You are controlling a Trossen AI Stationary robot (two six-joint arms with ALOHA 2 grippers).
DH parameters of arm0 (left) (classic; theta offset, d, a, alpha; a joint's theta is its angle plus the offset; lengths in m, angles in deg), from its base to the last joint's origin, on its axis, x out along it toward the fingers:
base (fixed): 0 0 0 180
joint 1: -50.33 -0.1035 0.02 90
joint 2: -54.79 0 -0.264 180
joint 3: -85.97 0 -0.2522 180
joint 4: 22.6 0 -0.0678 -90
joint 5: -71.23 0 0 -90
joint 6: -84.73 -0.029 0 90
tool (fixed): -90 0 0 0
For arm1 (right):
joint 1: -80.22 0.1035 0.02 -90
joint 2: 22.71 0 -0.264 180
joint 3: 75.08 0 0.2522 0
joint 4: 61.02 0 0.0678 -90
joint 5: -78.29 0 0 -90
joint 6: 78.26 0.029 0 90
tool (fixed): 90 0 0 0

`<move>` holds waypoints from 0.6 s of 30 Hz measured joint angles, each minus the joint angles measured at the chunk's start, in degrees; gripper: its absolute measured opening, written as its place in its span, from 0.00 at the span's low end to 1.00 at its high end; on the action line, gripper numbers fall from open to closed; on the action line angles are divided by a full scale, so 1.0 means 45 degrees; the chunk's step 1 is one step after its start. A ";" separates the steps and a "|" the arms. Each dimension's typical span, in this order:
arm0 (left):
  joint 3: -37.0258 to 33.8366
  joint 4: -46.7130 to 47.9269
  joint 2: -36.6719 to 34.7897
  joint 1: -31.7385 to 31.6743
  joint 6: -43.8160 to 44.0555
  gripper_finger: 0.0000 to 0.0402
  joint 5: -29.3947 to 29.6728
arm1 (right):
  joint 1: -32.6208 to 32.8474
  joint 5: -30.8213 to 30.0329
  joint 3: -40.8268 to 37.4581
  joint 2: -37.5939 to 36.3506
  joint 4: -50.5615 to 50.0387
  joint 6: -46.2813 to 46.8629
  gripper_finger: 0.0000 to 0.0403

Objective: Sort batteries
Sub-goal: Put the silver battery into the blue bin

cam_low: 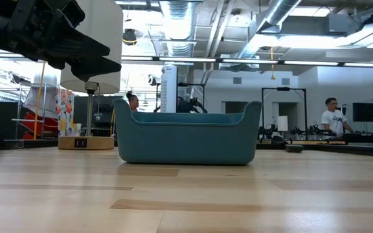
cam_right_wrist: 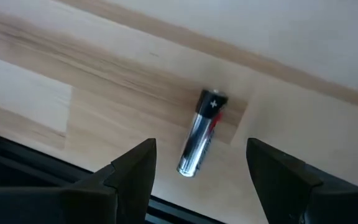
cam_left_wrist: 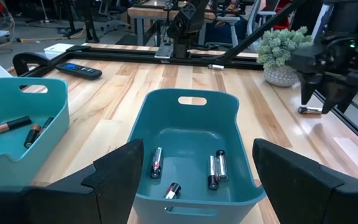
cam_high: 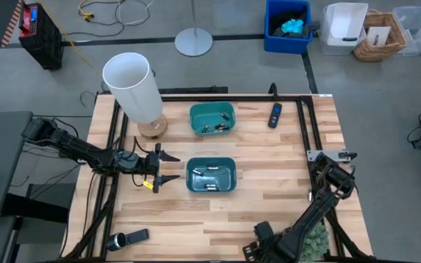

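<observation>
Two teal bins stand mid-table. The near bin (cam_high: 211, 176) (cam_left_wrist: 185, 134) holds several batteries (cam_left_wrist: 216, 168). The far bin (cam_high: 212, 118) (cam_left_wrist: 17, 118) also holds some batteries (cam_left_wrist: 14, 124). My left gripper (cam_high: 170, 166) (cam_left_wrist: 194, 180) is open, level, just left of the near bin and pointing at it. My right gripper (cam_right_wrist: 201, 163) (cam_left_wrist: 328, 74) is open near the table's near edge, right of the middle, pointing down. One silvery battery (cam_right_wrist: 197, 143) (cam_left_wrist: 309, 111) lies flat on the wood below and between its fingers, untouched.
A lamp with a white shade (cam_high: 134, 88) stands on the far left of the table. A black remote (cam_high: 275, 115) lies right of the far bin. A flashlight-like cylinder (cam_high: 126, 238) lies at the near left. A small plant (cam_left_wrist: 281, 50) stands near my right arm. People show in the room behind (cam_low: 332, 120).
</observation>
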 joint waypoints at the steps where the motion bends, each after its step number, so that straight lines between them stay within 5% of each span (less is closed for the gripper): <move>1: 0.0000 0.0000 0.0000 0.0000 0.0000 0.73 0.0000 | 0.0039 -0.0002 0.0264 0.0166 -0.0239 0.0127 0.66; 18: 0.0000 0.0068 0.0000 0.0000 -0.0083 0.73 0.0000 | -0.0122 0.0009 0.2657 0.1929 -0.2443 0.0419 0.65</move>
